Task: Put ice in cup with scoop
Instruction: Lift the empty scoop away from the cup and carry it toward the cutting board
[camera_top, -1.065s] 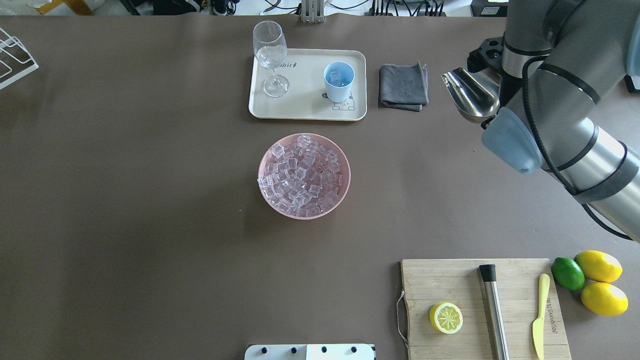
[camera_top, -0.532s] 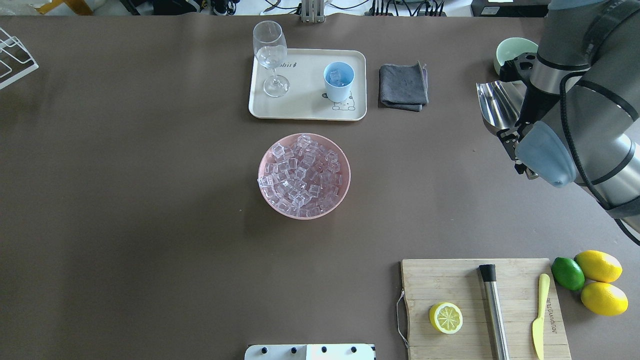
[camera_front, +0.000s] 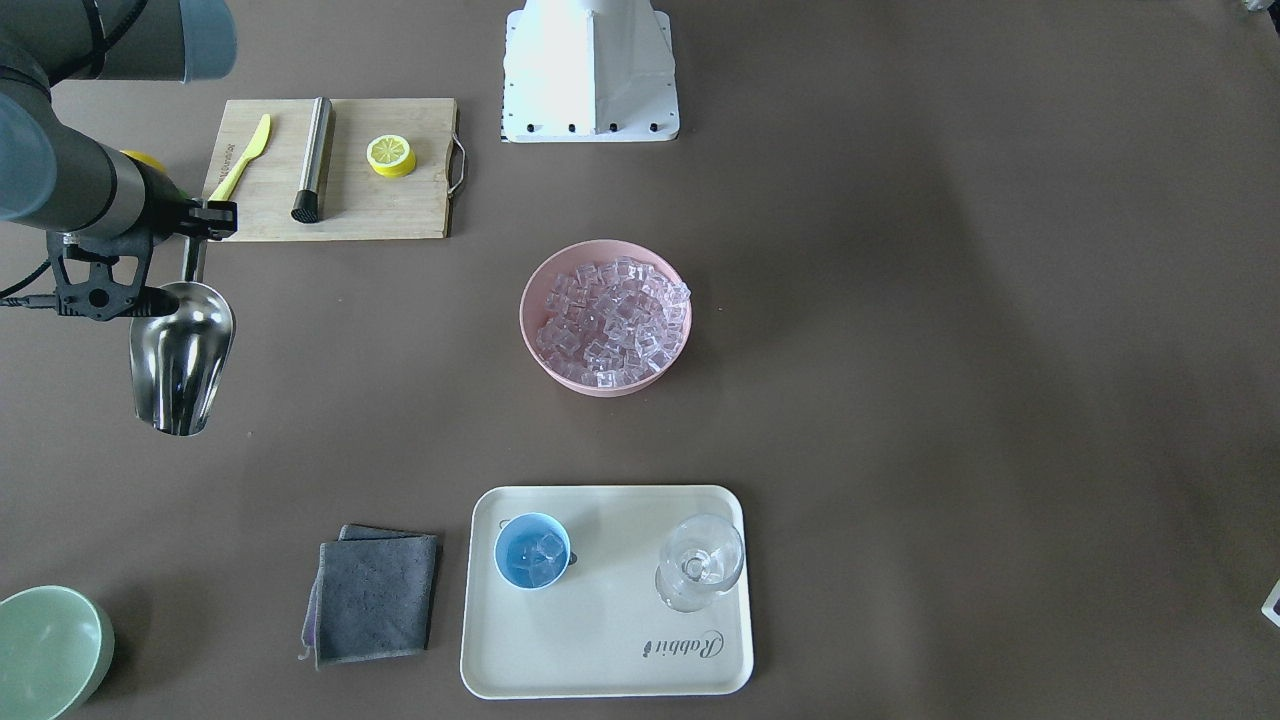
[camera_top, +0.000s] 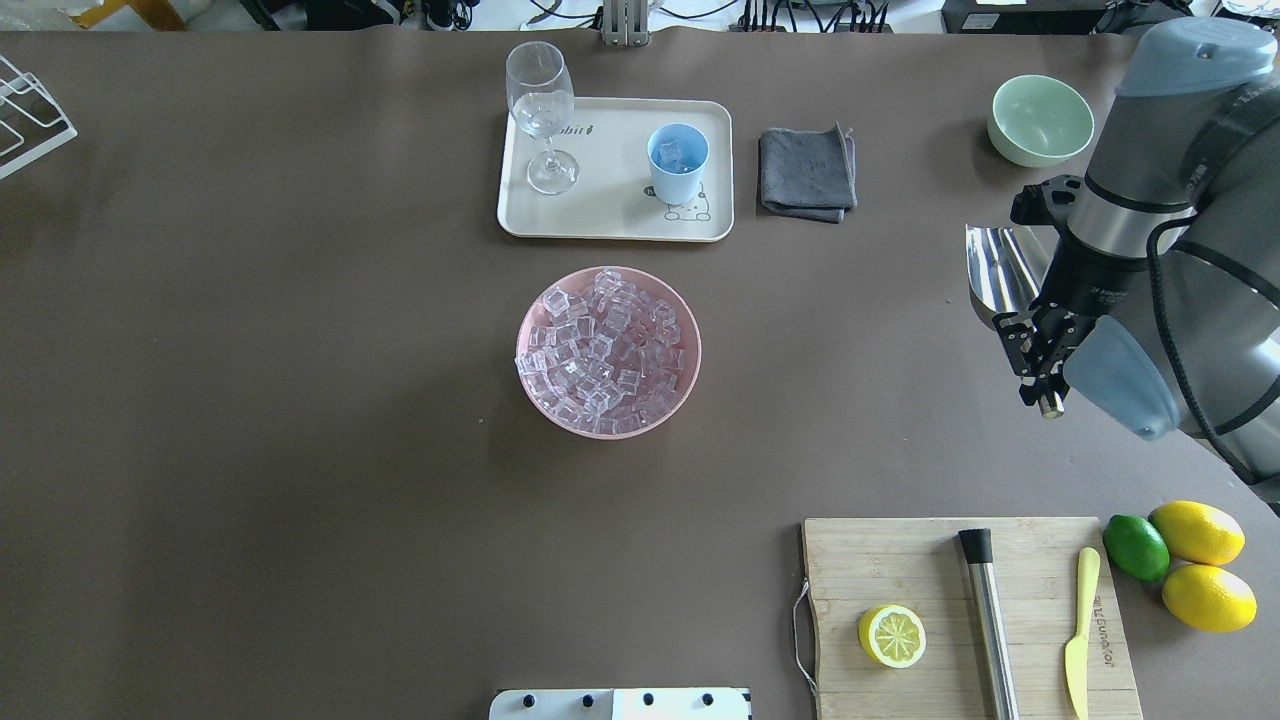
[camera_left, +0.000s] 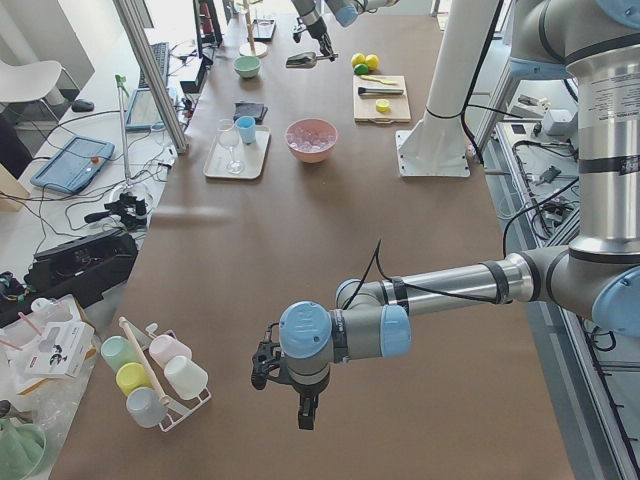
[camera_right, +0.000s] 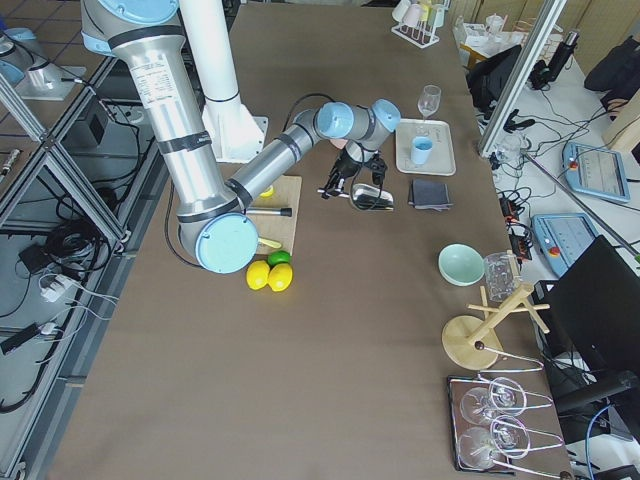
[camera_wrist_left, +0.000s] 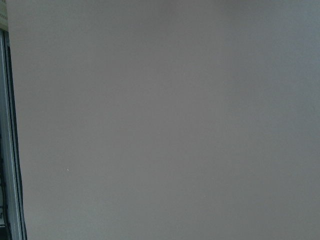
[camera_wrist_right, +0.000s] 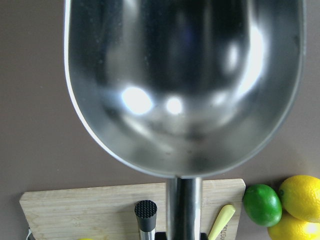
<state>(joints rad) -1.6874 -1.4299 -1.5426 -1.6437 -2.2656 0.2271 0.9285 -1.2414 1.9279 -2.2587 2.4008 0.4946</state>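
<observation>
My right claw (camera_front: 140, 292) is clenching the empty scoop (camera_front: 183, 365) at the frame's left. The cup (camera_front: 532, 551), lower centre on the tray (camera_front: 600, 620), is holding a few cubes, so I judge the task partly done. Most ice (camera_front: 612, 322) is sitting in the pink bowl (camera_front: 600, 388). Whether my left claw (camera_left: 304, 412) is clenched, I cannot tell.

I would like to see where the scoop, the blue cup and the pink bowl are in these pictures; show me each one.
scoop (camera_front: 182, 365): front-facing view, inside of its trough.
blue cup (camera_top: 677, 186): overhead view, its outer wall.
pink bowl (camera_front: 600, 386): front-facing view, its near outer wall.
</observation>
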